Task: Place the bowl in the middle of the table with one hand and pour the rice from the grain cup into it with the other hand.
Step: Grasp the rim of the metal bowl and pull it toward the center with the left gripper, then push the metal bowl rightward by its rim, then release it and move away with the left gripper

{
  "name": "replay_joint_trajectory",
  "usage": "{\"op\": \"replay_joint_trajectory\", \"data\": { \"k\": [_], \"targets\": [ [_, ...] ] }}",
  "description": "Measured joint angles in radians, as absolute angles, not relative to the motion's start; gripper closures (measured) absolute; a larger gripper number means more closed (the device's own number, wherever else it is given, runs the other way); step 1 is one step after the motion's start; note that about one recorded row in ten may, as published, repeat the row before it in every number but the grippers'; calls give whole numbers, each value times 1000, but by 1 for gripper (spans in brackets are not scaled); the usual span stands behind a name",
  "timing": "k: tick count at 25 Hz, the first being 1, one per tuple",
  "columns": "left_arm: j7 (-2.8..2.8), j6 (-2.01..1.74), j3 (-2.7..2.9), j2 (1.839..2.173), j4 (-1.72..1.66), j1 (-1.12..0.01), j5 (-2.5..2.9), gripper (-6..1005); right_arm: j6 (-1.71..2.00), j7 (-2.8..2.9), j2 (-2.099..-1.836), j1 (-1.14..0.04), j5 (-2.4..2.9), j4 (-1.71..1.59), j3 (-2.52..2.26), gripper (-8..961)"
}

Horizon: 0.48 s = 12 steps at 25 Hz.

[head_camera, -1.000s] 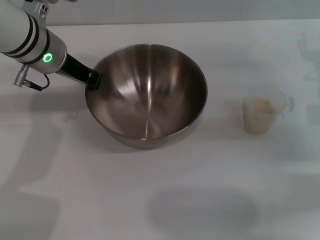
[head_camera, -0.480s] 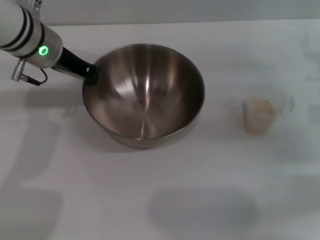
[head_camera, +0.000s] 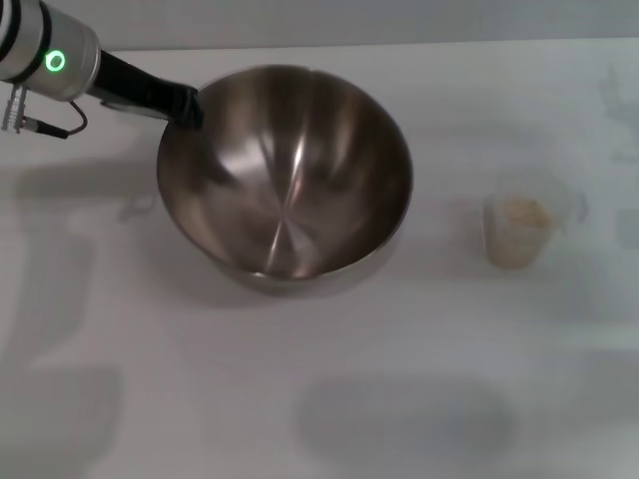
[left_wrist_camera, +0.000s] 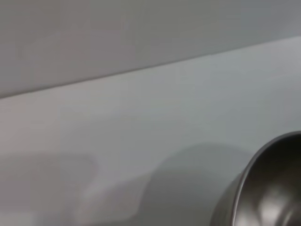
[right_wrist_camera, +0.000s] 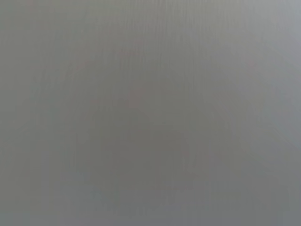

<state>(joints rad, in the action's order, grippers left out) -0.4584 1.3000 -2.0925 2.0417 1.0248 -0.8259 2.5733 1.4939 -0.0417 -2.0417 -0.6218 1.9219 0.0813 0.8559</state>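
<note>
Left end effector (head_camera: 185,105) clamped on empty, tilted bowl's (head_camera: 285,175) rim; rice (head_camera: 523,213) inside grain cup (head_camera: 521,230).

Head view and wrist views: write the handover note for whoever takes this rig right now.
Left gripper: at the far-left rim of the bowl, apparently gripping it; the bowl looks tilted.
Right gripper: not in view.
Bowl: near the middle of the table, empty.
Cup: upright on the table, to the right of the bowl and apart from it, rice inside.
Done: bowl gripped by the rim and tilted.
Left: set the bowl flat, release, pick up the cup, pour the rice.
</note>
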Motion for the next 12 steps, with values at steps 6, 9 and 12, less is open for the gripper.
{"op": "replay_joint_trajectory", "data": {
  "k": [6,9,12],
  "targets": [
    [-462,1305,-2091,2040,1033,-844,2519,952,1494,-41,-2042,-624,1922,81,856,239],
    [-468,1305,-2086,2051,1034,-865,2514,953,1494,-41,-2042,-623,1922,81,856,239],
    [-471,1299,-2075,2058,1029,-882,2514,953,1494,-41,-2042,-622,1922,81,857,240]
  ]
}}
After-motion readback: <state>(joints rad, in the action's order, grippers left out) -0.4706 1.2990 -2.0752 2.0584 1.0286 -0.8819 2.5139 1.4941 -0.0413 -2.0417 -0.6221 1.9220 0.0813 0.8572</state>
